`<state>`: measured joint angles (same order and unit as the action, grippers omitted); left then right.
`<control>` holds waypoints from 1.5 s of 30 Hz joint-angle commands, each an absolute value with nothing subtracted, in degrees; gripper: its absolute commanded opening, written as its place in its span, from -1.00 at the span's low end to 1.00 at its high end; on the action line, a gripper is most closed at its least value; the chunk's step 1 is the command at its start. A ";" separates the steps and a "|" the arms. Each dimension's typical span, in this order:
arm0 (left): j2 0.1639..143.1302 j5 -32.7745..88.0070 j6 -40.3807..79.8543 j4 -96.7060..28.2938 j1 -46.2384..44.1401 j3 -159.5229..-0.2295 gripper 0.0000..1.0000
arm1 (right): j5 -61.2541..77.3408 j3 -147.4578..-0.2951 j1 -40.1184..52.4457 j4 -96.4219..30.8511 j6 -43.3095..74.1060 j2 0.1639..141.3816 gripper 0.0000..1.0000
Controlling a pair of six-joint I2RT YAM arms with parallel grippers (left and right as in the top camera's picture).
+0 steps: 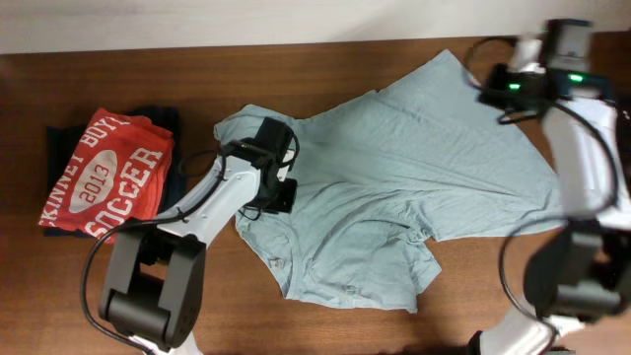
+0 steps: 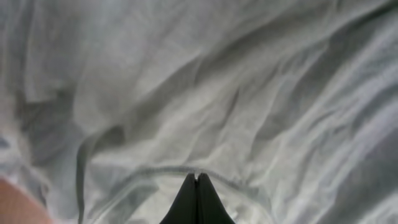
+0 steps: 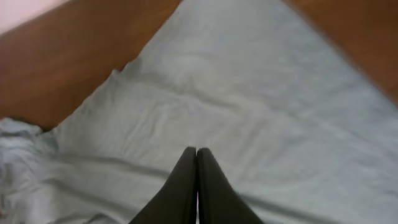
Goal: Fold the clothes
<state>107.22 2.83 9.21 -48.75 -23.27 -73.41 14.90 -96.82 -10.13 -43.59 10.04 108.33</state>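
The clothes, a pale grey-blue t-shirt [image 1: 424,177], lie crumpled and partly spread across the middle and right of the brown table [image 1: 59,296]. My left gripper [image 1: 283,195] is low over the shirt's left part. In the left wrist view the left gripper [image 2: 198,177] is shut, its tips resting at a curved seam of the wrinkled shirt [image 2: 249,93]. My right gripper [image 1: 491,94] hangs above the shirt's far right corner. In the right wrist view the right gripper [image 3: 197,150] is shut with nothing between its fingers, over smooth shirt [image 3: 249,93] fabric.
A folded red t-shirt [image 1: 104,177] with white lettering lies on a black garment [image 1: 163,116] at the table's left. Bare wood [image 3: 81,56] shows beyond the shirt's far edge. Both arm bases stand at the near edge.
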 commanded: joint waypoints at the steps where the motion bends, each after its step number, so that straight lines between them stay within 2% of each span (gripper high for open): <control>1: 103.96 3.38 7.99 -50.57 -22.92 -76.44 -0.97 | 15.70 -96.64 -8.03 -41.28 10.17 114.06 -0.92; 4: 103.35 3.01 8.01 -51.16 -22.81 -76.69 -0.88 | 16.19 -96.64 -7.62 -36.99 11.53 117.95 -0.92; 22: 103.35 3.18 8.05 -51.94 -22.70 -76.69 -0.87 | 15.31 -96.64 -6.00 -22.55 19.46 135.57 -0.92; 25: 103.35 3.29 8.08 -52.38 -22.70 -76.69 -0.87 | 10.09 -96.64 -6.00 -19.99 23.20 137.51 -0.92; 32: 103.35 3.31 8.08 -54.24 -22.70 -76.69 -0.87 | -3.20 -96.64 -7.57 -14.79 23.44 139.98 -0.92; 42: 103.35 3.27 8.05 -54.54 -22.70 -76.69 -0.86 | -4.34 -98.48 -17.30 -18.24 20.78 139.96 -0.92; 45: 103.35 3.25 8.03 -52.90 -22.70 -76.69 -0.70 | -2.57 -101.43 -18.46 -22.55 17.34 139.35 -0.92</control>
<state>104.77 2.81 8.54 -54.15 -23.09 -75.72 -0.10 -100.66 -16.86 -19.11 20.91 136.05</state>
